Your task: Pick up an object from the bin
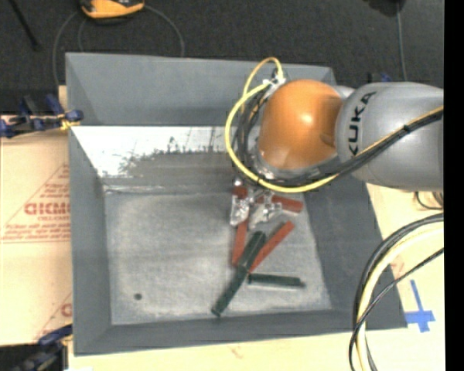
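Risk: sticks lie crossed in a small heap at the right-centre of the bin (89, 230) floor, so a close here likely catches two at once or just clips an edge. The long dark green stick (233, 283) lies on top of a red stick (277, 236) and would probably drag or flip it. Thin flat pieces also tend to slip out on the lift. A second green stick (277, 281) lies flat just beside the heap toward the front wall and could get knocked.

Another red piece (291, 205) sits just right of the gripper (247, 207), partly under the wrist.

Pose: the arm (387, 137) comes in from the right, with the orange cover (298, 126) and yellow cables (236, 130) above the heap. The gripper points down, low at the top end of the heap, at or touching the sticks. Cannot tell whether the claw is released or clenched, or whether it has anything. The likely target is the top of the red and green cluster directly below it.
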Motion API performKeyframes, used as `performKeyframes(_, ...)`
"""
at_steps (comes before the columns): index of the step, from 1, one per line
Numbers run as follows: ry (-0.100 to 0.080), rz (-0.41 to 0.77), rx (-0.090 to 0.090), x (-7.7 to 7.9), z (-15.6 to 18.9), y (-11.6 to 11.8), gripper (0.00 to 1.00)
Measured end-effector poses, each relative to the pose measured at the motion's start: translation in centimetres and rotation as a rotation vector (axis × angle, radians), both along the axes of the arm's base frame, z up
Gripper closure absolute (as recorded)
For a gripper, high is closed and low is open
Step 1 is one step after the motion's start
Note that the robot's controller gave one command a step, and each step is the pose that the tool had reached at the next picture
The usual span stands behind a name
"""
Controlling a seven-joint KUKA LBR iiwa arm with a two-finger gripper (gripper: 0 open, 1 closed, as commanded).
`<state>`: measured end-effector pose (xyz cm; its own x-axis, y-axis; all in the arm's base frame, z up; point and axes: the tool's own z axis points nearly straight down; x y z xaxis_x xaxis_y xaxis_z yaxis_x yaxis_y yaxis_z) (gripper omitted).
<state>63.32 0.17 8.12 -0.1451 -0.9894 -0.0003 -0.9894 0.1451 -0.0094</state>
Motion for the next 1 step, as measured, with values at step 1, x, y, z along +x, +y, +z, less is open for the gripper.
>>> performKeyframes(1, 0.000, -0.001, 0.001, 0.00, 0.13, 0.01, 1.00)
